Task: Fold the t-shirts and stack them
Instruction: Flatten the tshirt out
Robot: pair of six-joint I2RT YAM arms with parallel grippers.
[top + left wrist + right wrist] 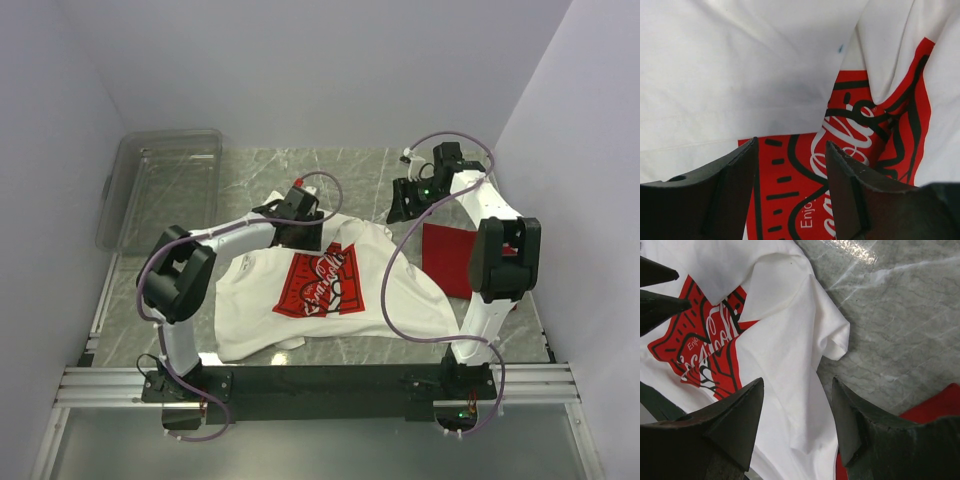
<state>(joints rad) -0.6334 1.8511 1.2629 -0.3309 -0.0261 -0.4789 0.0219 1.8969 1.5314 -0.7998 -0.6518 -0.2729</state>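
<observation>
The white t-shirt (pixel 370 290) with the red Coca-Cola print (pixel 322 282) lies rumpled in the middle of the table. The plain red t-shirt (pixel 447 258) lies folded at the right, partly behind the right arm. My left gripper (pixel 297 236) hovers over the shirt's upper edge, open and empty; in its wrist view (pixel 791 146) the print (pixel 790 195) lies between its fingers. My right gripper (pixel 403 210) is open and empty above the shirt's right sleeve. In its wrist view (pixel 798 382) white cloth (pixel 800 365) lies below, with a red corner (pixel 935 402) at right.
A clear plastic bin (pixel 160 185) stands at the back left. Grey marble tabletop (pixel 360 175) shows behind the shirts. Walls close in on the left, back and right. The black rail (pixel 320 380) with the arm bases runs along the near edge.
</observation>
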